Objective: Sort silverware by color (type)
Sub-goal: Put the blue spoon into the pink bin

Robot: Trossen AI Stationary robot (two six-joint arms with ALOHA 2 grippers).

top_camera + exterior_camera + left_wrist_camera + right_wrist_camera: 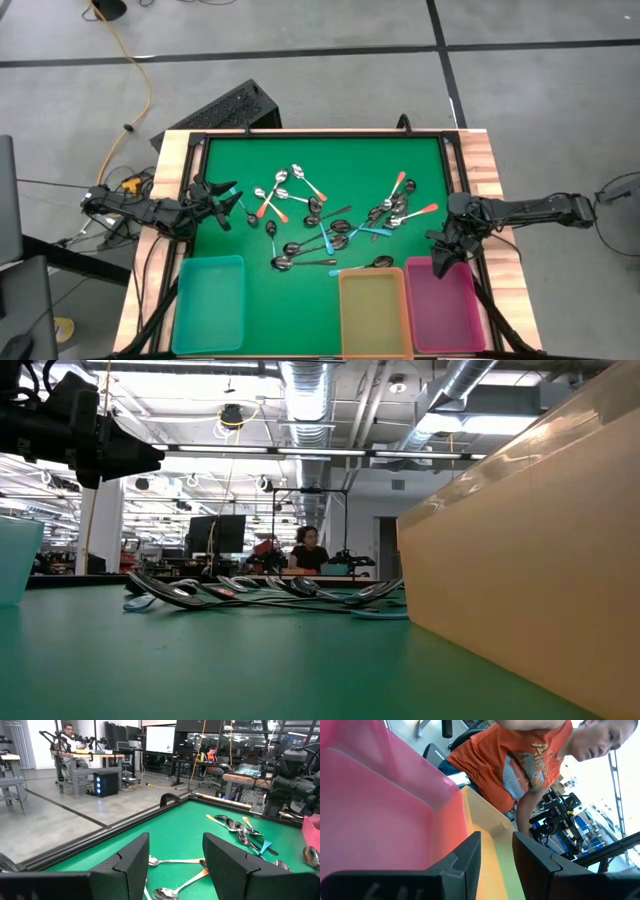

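In the high view the left gripper (222, 203) is seen at the left edge of the green mat (250, 240), just beside the leftmost spoons; in the left wrist view its fingers (132, 865) are spread apart with nothing between them, and two orange-handled spoons lie just ahead of them. At lower left of the high view the teal bin (209, 303) is seen with no spoon visible in it. The silverware (330, 215) is scattered across the middle of the mat in a loose cluster, several pieces crossing or touching one another, with orange-red, light blue and dark handles mixed. The spoons are judged light, stiff and slippery on their polished bowls; a hold across the narrow handle, near its middle, would probably be surest, and a piece lying free at the cluster's left edge is easier than one from the overlapped heap. The yellow bin (372, 312) stands at lower centre. At lower right the right gripper (445, 255) hangs over the far rim of the pink bin (447, 310), its fingers (462, 857) parted and holding nothing.
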